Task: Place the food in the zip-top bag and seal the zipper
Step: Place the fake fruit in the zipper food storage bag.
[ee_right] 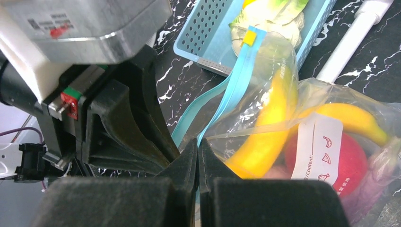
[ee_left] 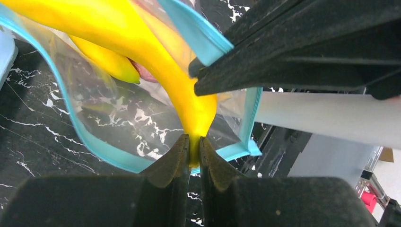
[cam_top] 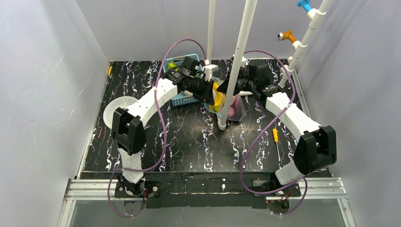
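The left gripper (ee_left: 194,146) is clamped on the very tip of a banana (ee_left: 142,42), whose body runs off toward 11 o'clock through the open mouth of the bag (ee_left: 118,123). The right gripper (ee_right: 197,147) is pinched together on the zipper (ee_right: 239,75), holding that lip up. In its wrist view the bag bulges at 3 o'clock with a second banana (ee_right: 352,118) and the apple (ee_right: 354,163) inside, and something pale purple lies below them.

The step in hand looks like feeding this banana fully in. To do it well, push along the fruit's length until its tip passes the zipper, and only then let go. The hold on the tip is slim, so a sideways nudge could pivot the fruit out. The right side should hold the lip high and steady so the mouth gapes, and the left should back out straight so it doesn't drag the film.

From above, the left arm (cam_top: 146,106) reaches toward 1 o'clock and the right arm (cam_top: 293,116) toward 11. Their elbows are out and their wrists meet over the bag on the worktop (cam_top: 189,142). The basket (cam_top: 182,100) sits just beside the bag at 9 o'clock. A pole (cam_top: 239,56) hides part of the bag.
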Robot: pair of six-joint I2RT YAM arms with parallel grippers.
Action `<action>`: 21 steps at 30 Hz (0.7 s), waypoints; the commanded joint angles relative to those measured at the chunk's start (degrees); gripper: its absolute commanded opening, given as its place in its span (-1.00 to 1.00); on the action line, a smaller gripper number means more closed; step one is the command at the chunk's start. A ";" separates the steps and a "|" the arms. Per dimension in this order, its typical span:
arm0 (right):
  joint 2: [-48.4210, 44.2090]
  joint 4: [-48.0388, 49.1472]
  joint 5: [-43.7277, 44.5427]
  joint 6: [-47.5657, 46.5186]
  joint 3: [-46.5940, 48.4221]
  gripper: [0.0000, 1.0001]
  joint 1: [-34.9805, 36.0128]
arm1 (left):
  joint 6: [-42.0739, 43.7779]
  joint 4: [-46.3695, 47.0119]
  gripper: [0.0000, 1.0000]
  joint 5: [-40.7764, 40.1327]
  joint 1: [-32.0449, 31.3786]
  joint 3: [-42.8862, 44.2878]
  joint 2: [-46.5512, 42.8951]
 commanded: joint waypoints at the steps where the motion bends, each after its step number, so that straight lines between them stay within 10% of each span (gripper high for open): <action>1: -0.88 4.36 -3.05 0.35 -0.01 -0.97 0.40 | -2.01 3.92 -1.00 -4.73 -0.82 1.31 -0.35; 9: -0.55 4.56 -3.10 0.38 -0.01 -0.97 0.40 | -6.64 4.33 -0.97 -7.39 -2.34 5.40 4.72; 16: -0.52 4.71 -2.36 0.21 -0.02 -0.97 0.41 | -5.29 -0.44 -0.06 -7.30 -2.66 8.77 6.34; 21: -0.41 4.78 -1.63 0.18 0.06 -0.97 0.32 | -2.82 -3.19 0.18 -12.69 -1.54 7.11 2.60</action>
